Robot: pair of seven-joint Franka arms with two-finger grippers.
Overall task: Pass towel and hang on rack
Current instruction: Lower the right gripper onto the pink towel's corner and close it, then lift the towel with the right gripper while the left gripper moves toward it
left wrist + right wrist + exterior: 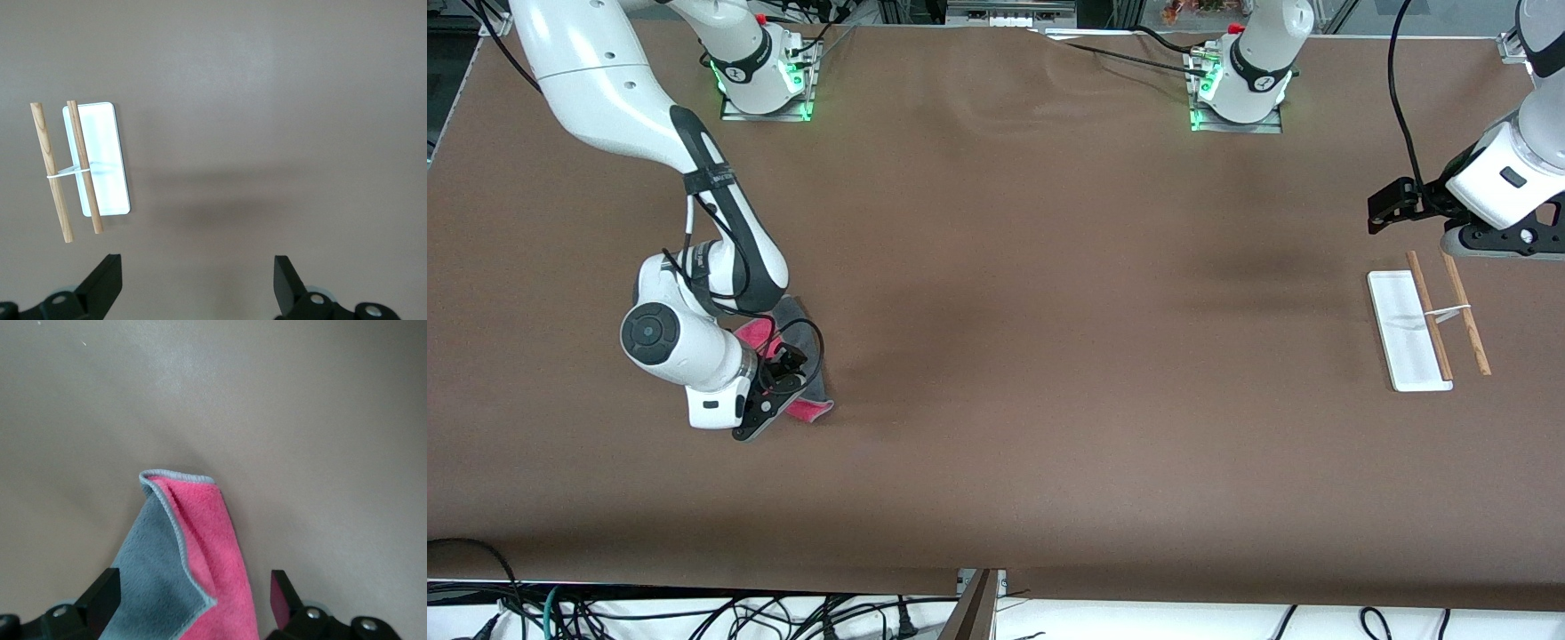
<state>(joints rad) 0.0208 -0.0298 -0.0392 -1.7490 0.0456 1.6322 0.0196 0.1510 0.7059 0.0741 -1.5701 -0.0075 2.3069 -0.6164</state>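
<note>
Front view: no legible writing shows. The towel [805, 378], pink-red and grey, lies folded on the brown table [1005, 356] toward the right arm's end, well apart from the rack [1423, 329]; the right gripper [778, 391] is low over the towel. The left gripper [1392, 209] hangs near the rack, with bare table between rack and towel.

Left wrist view: fingers [103, 283] spread wide, holding nothing; rack [93, 163] shows its white base and two rods.

Right wrist view: fingers [100, 597] parted astride the towel [193, 560], not clamped.
</note>
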